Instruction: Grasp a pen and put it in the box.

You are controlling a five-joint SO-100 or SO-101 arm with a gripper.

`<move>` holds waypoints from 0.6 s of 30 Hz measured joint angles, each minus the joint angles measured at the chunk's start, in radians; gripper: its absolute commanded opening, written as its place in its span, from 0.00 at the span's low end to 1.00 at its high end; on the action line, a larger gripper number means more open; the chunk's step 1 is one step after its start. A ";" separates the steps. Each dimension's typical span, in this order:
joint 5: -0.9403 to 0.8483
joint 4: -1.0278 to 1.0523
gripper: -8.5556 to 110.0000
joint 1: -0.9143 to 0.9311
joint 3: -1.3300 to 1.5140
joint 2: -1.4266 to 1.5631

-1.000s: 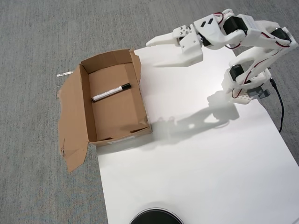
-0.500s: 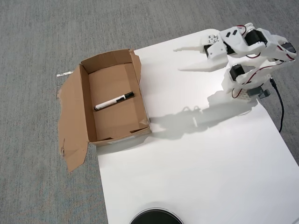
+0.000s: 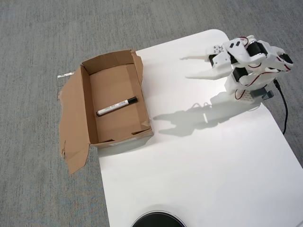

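Here the gripper [image 3: 186,67] hangs above the white table [image 3: 199,161] with its two fingers spread apart and nothing between them, folded in close to the arm's base [image 3: 246,92]. Well away to the left in the overhead view, the pen [image 3: 117,106] lies slantwise on the floor of the box [image 3: 85,106], black cap toward the right wall.

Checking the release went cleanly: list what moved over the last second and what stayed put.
The arm folded back toward its base, carrying the open, empty end effector rightward in the overhead view, away from the box. The pen, already let go, slid slightly down and right on the box floor. The box stayed where it was.
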 measured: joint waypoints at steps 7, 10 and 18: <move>0.006 0.000 0.26 0.000 0.080 0.000; 0.006 0.000 0.26 0.000 0.123 0.000; 0.009 0.000 0.26 0.000 0.209 0.000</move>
